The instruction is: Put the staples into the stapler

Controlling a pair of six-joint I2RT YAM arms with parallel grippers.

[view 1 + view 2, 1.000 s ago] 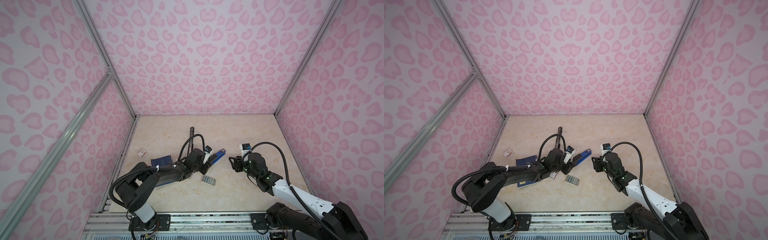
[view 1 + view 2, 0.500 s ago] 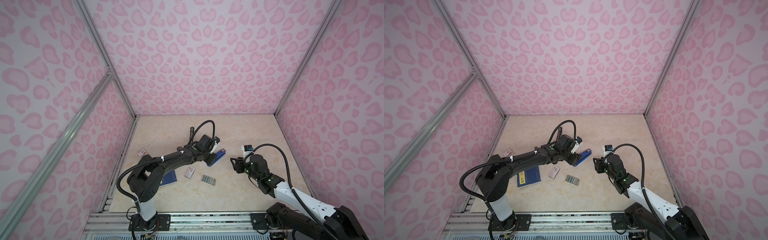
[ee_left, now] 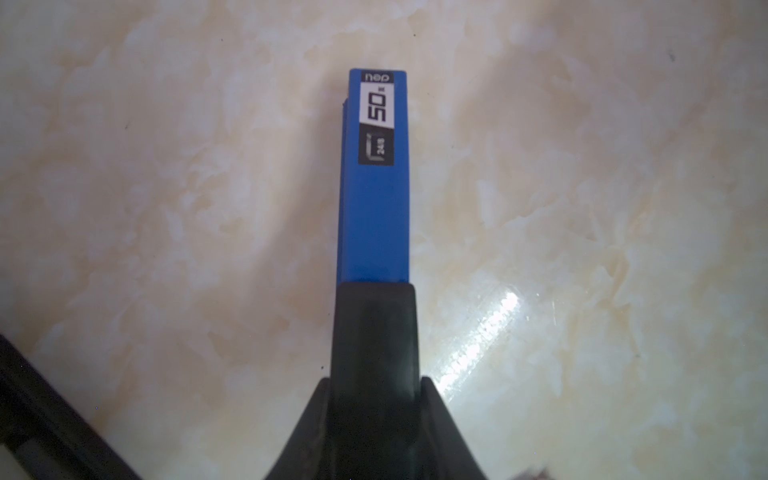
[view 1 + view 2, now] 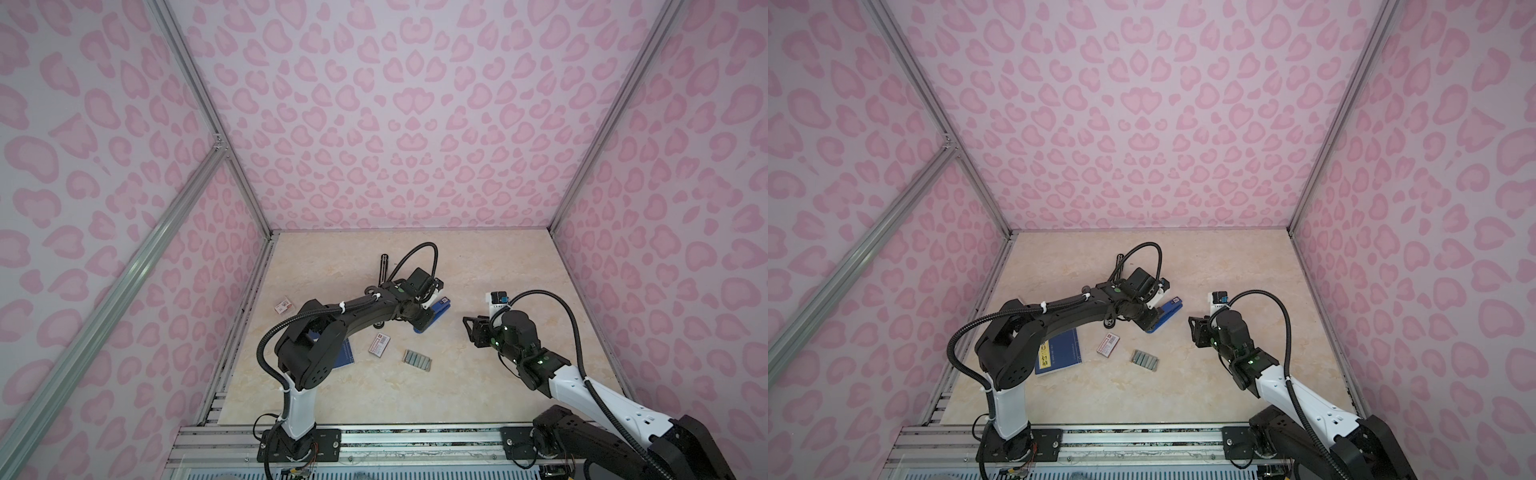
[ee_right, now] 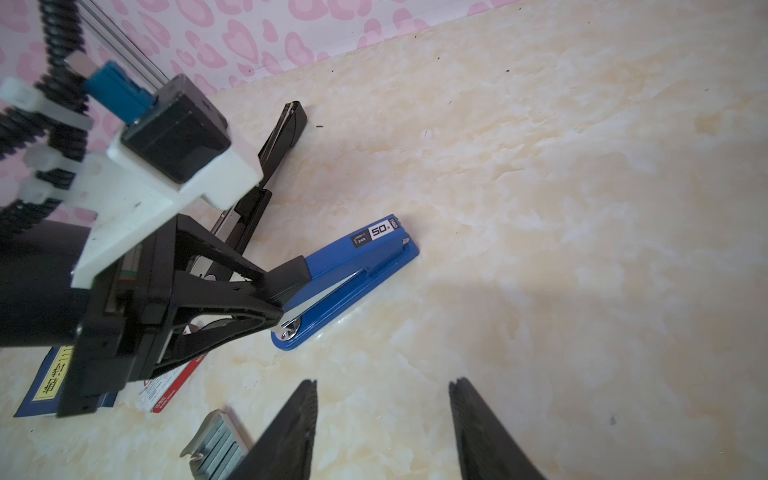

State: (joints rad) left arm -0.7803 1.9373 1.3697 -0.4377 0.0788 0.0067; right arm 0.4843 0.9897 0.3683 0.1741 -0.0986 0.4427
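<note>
In both top views: left end effector (image 4: 423, 321) pinching the front of the blue stapler (image 4: 438, 311), mid-worktop; right end effector (image 4: 471, 330) spread, empty, near it but apart. Staples (image 4: 417, 360) flat towards the front edge, apart from the blue stapler, beside a box (image 4: 380, 344); not yet loaded. Risk: grabbing the box instead.

In the left wrist view: blue stapler (image 3: 374, 187) closed, held only at its front. Likely to pivot or skid on the glossy worktop (image 3: 582, 166) if pushed or lifted.

In the right wrist view: fingers (image 5: 291, 271) on either side of the front end. May just hold the lid rather than open it. Staples (image 5: 216, 440) near the right end effector (image 5: 382, 386): thin loose strips, prone to scattering or snapping under a hard pinch. Black stapler (image 5: 286, 133) towards the back edge: possible mix-up.
</note>
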